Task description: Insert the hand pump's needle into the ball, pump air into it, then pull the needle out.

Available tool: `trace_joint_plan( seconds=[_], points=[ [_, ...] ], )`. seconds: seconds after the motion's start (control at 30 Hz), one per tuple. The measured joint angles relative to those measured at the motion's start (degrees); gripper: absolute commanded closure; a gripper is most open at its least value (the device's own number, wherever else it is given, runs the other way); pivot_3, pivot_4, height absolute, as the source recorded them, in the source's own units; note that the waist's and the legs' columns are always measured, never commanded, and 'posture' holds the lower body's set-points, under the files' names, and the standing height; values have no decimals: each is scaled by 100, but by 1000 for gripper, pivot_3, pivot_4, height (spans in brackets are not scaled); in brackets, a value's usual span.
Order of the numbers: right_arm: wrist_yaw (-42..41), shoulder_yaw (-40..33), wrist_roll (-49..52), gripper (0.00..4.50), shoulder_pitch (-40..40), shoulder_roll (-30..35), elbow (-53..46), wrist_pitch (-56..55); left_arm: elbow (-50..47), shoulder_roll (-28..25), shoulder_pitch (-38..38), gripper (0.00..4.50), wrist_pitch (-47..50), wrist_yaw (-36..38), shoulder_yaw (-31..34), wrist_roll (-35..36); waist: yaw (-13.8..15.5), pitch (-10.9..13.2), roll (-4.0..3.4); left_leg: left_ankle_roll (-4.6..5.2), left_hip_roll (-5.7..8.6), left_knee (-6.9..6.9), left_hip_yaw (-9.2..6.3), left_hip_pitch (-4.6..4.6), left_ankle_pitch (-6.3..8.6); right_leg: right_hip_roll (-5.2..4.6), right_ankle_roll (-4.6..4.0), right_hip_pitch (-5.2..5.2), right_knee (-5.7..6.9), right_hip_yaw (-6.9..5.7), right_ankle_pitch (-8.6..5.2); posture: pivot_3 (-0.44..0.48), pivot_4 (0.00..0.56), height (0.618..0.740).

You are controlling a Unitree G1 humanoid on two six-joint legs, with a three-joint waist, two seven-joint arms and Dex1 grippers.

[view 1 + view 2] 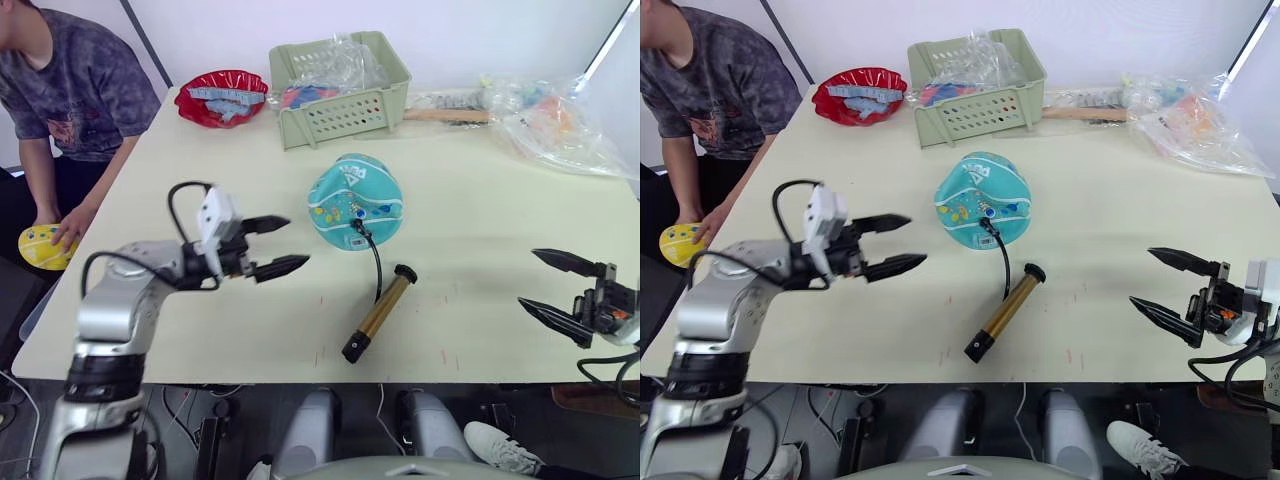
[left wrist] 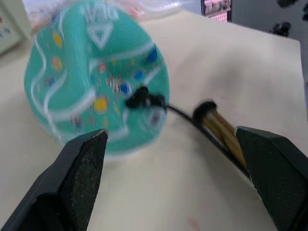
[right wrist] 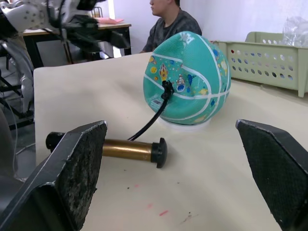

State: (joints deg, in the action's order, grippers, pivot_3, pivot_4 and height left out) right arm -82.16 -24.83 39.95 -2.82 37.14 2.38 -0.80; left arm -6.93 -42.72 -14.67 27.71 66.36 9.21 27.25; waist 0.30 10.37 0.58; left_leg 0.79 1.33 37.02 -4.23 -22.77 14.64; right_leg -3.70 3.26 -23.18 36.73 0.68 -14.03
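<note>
Pincers both spread wide, gripping nothing. Your left pincer (image 1: pixel 277 245) hovers over the bench (image 1: pixel 480 200), arm bent at the elbow, fingers aimed toward the ball (image 1: pixel 354 200), which sits just past its tips. Your right pincer (image 1: pixel 552 286) hangs at the bench's near edge, well apart from everything. Between your two pincers lies the hand pump (image 1: pixel 377 314), flat on the bench, its black hose (image 1: pixel 375 262) curving up to the ball's valve. Needle itself is hidden at the valve; you cannot tell how deep it sits. Right wrist view shows the ball resting on a white ring on the bench, plus a person (image 3: pixel 172 21) seated behind. Left wrist view is smeared, prints unreadable.
</note>
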Motion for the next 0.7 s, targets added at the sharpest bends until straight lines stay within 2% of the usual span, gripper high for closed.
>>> trace_joint_plan(
  seconds=[0.23,0.33,0.5,0.63,0.7],
  points=[
    [-256,-118,-25,0,-332,32,166,-240,458,-697,848,28,-614,824,360,-6,36,1,-4,5,-5,11,1,1,3,0,-3,0,6,2,1,0,150,740],
    [-278,-221,-41,0,-360,39,298,-403,525,-855,1053,28,-723,953,402,-10,43,2,-9,6,-5,16,6,1,3,-10,-4,1,8,4,3,0,150,740],
    [-492,-319,63,0,-440,121,280,-472,-224,-834,1256,28,-291,733,173,106,50,2,-9,7,-7,21,2,1,3,-31,-5,3,9,8,4,0,150,740],
    [-753,-320,258,0,-538,242,166,-325,-1019,-648,1139,28,235,102,-430,21,41,1,-9,7,-7,22,5,2,3,-24,-4,3,13,10,5,0,150,740],
    [-891,-309,309,0,-595,379,87,-285,-1292,-340,982,28,600,-390,-718,-17,42,-2,-15,8,-4,30,12,4,3,-7,-3,4,21,7,6,0,150,740]
  ],
)
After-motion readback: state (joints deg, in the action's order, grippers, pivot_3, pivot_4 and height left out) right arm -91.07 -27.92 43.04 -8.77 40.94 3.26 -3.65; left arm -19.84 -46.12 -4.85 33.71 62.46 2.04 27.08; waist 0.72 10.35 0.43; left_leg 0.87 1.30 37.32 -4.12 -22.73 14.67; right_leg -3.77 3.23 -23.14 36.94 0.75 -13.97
